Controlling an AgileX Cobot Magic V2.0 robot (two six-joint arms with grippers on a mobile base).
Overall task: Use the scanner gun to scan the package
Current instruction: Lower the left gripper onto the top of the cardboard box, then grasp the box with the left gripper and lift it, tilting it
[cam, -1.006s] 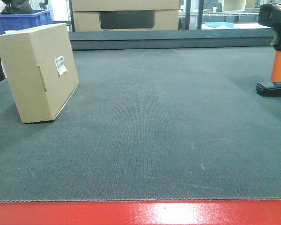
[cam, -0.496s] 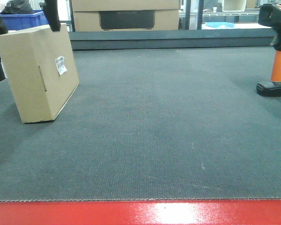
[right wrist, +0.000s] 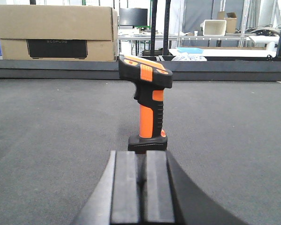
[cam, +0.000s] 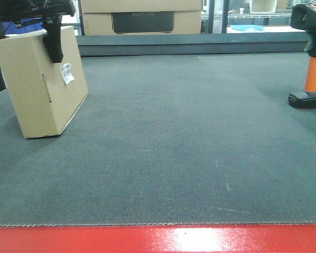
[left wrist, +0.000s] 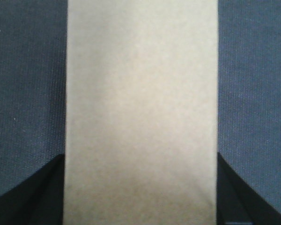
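Dark grey mat [cam: 179, 153] fills most of the front view, with a red strip [cam: 158, 240] along the bottom edge; big brown cartons [cam: 142, 23] with a dark panel sit behind it at top centre. The package [cam: 39, 87] is at upper left of the front view, standing on its narrow edge on the mat and leaning a little; a white label [cam: 67, 73] shows on the face turned toward frame centre. The left gripper [left wrist: 140, 201] is over the package from above with its jaws closing around it. One black finger [cam: 54, 45] hangs over the labelled face, the other is hidden behind the box. In the left wrist view the plain top of the package fills the centre, with dark finger edges at the lower left and lower right corners right against its sides. Can't tell if they press it or only sit beside it. The scanner [right wrist: 147, 103] stands upright on its black base at the far right edge of the front view, well apart from the package, orange handle, black head partly cut off. In the right wrist view it is centred, not held. The right gripper [right wrist: 141, 157] is at bottom centre of that view, fingers pressed together with nothing between, pointing at the scanner base
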